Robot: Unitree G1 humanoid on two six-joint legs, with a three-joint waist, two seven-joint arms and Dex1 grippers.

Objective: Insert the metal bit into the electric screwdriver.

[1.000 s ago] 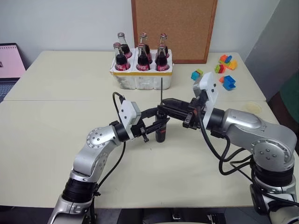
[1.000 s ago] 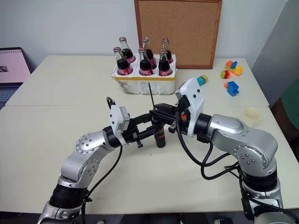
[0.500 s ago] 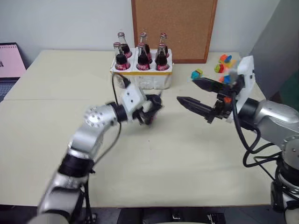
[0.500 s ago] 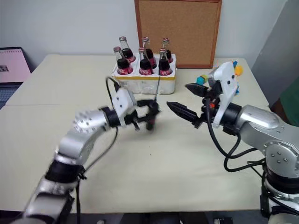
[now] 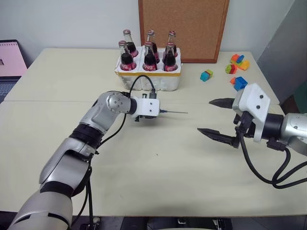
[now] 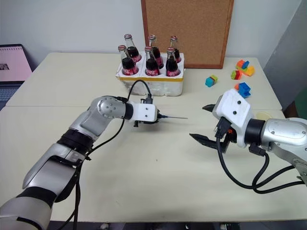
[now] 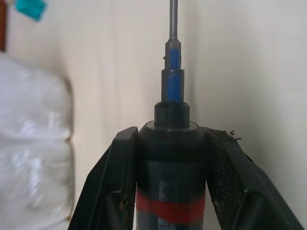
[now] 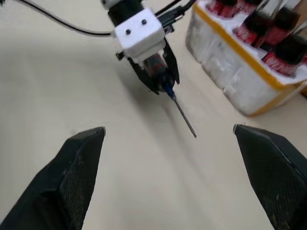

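Over the worktop (image 5: 158, 158), just in front of the bottle crate (image 5: 149, 79), the bit (image 5: 173, 112) projects level from the nose of the screwdriver (image 7: 170, 167), seated in its blue collar. The left claw (image 7: 170, 153) is clamped on the screwdriver body, one finger (image 7: 112, 177) on each side. The right claw (image 5: 218, 117) hangs well apart to the right, fingers spread wide, holding nothing. Toy blocks (image 5: 236, 72) lie beyond.
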